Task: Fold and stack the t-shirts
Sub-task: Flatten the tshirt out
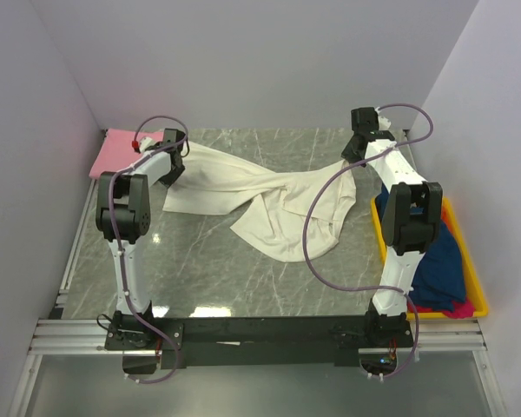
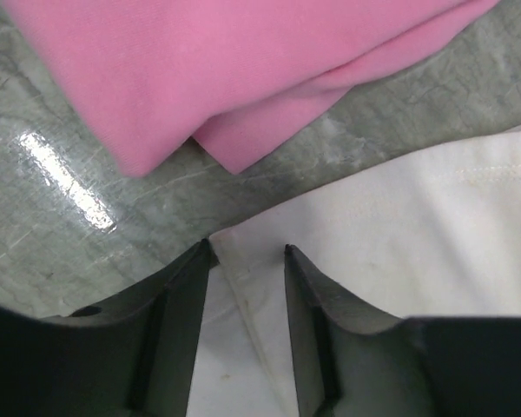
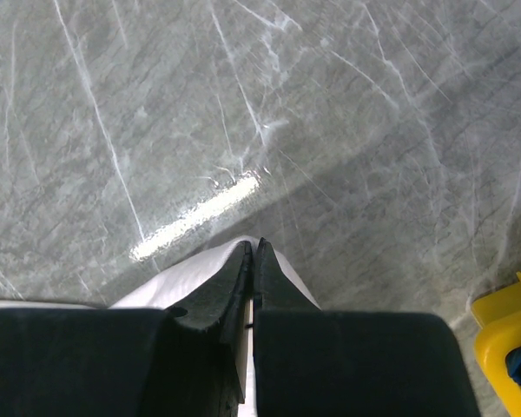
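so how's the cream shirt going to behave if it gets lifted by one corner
Probably floppy: the cream t-shirt lies in soft folds and wrinkles on the table. It would likely sag and trail, as it stretches loosely from the right gripper, which is shut on its edge. It is probably light, being thin fabric.

Pink t-shirt [image 2: 243, 78] cropped at top; bin [image 1: 476, 278] partly behind right arm [image 1: 410, 217].

Grey-green marble-pattern tabletop [image 1: 208, 261], white veins, glossy. A bright glare streak shows on it in both wrist views [image 2: 65, 178] [image 3: 195, 217]. Yellow plastic bin [image 1: 474, 276] sits at the table's right edge, towards the near side; its corner shows in the right wrist view [image 3: 504, 347]. Plain white walls [image 1: 260, 61] on three sides. Aluminium rail [image 1: 69, 334] runs along the near edge.
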You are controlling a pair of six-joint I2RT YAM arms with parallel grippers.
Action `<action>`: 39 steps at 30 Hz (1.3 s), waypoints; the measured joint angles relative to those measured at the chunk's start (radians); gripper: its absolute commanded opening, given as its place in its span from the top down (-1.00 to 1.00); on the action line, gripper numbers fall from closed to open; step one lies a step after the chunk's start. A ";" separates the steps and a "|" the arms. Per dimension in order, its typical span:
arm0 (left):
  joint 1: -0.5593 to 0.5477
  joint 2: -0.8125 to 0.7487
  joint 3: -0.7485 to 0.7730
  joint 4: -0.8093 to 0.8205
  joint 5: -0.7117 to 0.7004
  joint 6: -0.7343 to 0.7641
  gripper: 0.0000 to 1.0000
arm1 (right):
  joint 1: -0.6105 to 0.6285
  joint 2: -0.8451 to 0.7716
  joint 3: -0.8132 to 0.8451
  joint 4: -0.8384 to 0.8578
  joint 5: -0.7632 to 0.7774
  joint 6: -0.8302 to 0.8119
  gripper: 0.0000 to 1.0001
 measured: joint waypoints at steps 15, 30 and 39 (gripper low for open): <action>0.017 0.000 0.000 0.027 -0.005 0.047 0.99 | 0.000 -0.010 0.003 -0.005 -0.010 -0.017 0.83; 0.017 -0.298 -0.135 0.065 -0.029 0.059 0.99 | 0.000 -0.053 0.042 -0.063 -0.019 -0.023 0.84; 0.023 -0.722 -0.470 0.047 -0.024 -0.051 0.99 | 0.000 -0.478 -0.305 -0.061 -0.024 -0.025 0.85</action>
